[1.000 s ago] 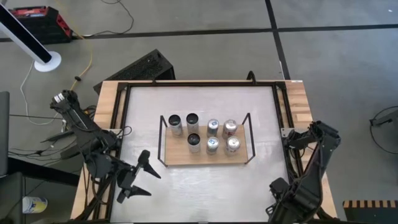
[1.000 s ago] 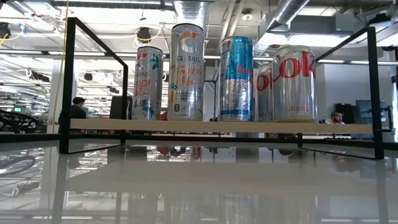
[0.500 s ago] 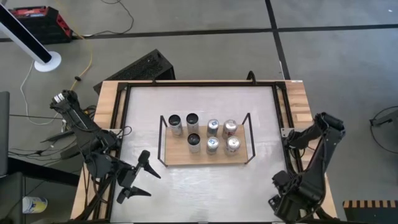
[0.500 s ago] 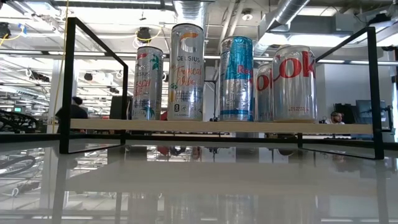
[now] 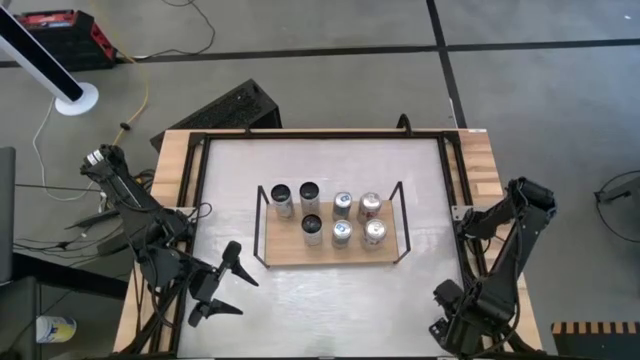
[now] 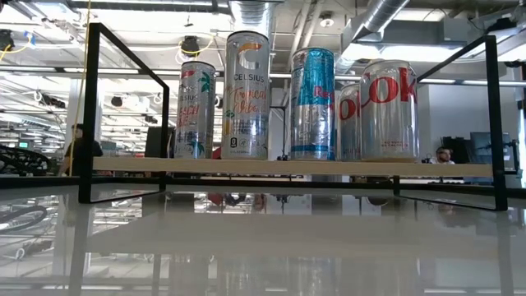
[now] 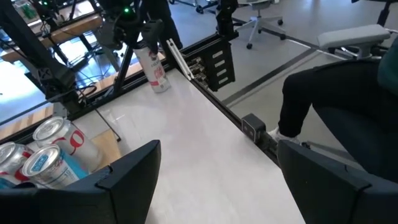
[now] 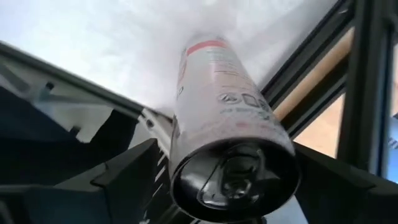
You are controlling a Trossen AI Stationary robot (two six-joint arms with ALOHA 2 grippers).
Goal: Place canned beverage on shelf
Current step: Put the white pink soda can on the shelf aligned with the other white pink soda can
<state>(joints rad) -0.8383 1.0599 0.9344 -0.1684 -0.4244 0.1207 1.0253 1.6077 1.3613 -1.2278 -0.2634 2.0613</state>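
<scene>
Compared with a second ago, only the right arm has shifted, its elbow swinging a little outward at the table's near right corner while the cans and the left arm stay put. Seven cans already stand on the shelf (image 5: 385,257): four in the far row and three in the near row, so the near-left slot (image 5: 281,234) looks free. The right gripper (image 8: 224,205) sits low at the near right edge of the table (image 5: 330,165), its fingers on either side of a slim can (image 8: 221,112); whether they press on it or stand just clear, I cannot tell. This can probably goes to that free slot. The left gripper (image 5: 228,283) waits near the table's near left, fingers spread and holding nothing. Open tabletop lies between the right corner and the shelf, but the black wire end frames (image 6: 123,111) rise at both ends, so an approach over the open near side seems safest, keeping clear of the neighbouring dark-topped can (image 5: 312,229).
</scene>
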